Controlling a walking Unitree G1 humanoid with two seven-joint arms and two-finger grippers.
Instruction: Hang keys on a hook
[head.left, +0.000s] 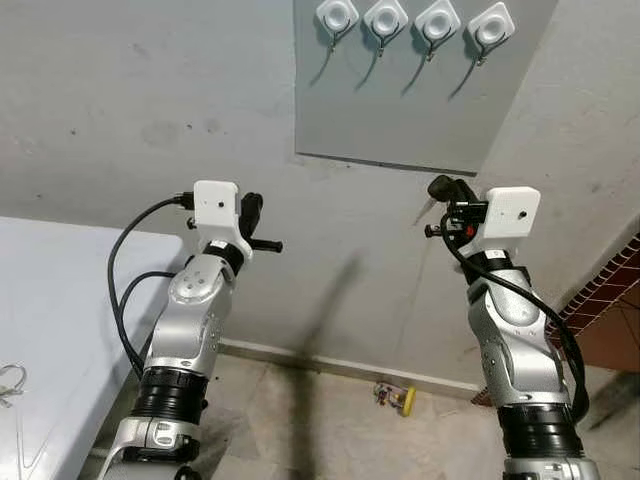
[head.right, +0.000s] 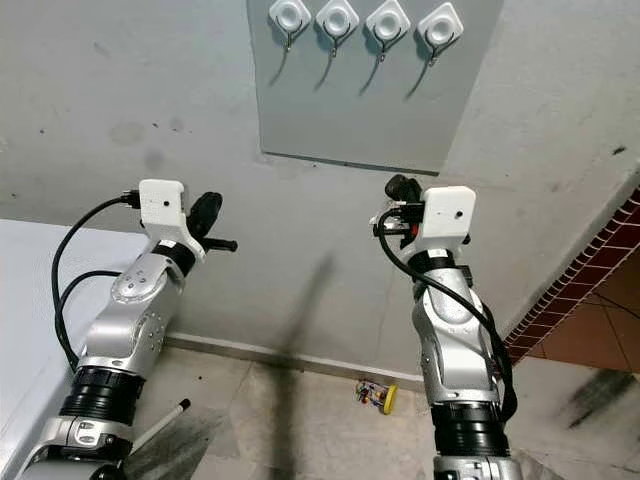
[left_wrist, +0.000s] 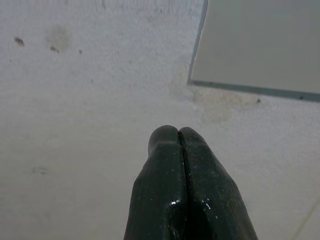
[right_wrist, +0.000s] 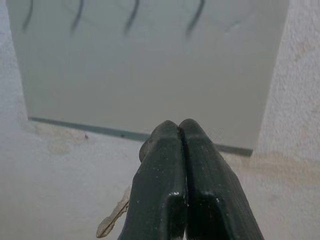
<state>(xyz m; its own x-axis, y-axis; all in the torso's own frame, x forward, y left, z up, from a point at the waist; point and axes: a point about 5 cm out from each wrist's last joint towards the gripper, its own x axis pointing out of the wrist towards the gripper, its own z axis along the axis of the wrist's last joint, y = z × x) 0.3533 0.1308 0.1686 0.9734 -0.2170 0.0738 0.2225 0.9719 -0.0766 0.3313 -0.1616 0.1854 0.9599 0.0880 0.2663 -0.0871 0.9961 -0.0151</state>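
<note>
A grey panel (head.left: 400, 110) on the wall carries a row of white hooks (head.left: 437, 22) along its top. Below its lower right corner my right gripper (head.left: 440, 187) is raised, apart from the hooks. In the right wrist view its fingers (right_wrist: 179, 124) are pressed shut, and a pale metal key (right_wrist: 114, 217) sticks out beside them, so it is shut on the keys. My left gripper (head.left: 250, 208) is held up to the left of the panel, facing bare wall. Its fingers (left_wrist: 178, 132) are shut with nothing between them.
A white table (head.left: 50, 320) stands at the left with a ring of keys (head.left: 8, 385) on it. A small yellow object (head.left: 397, 398) lies on the floor by the skirting. Red brick tiling (head.left: 610, 285) runs along the right.
</note>
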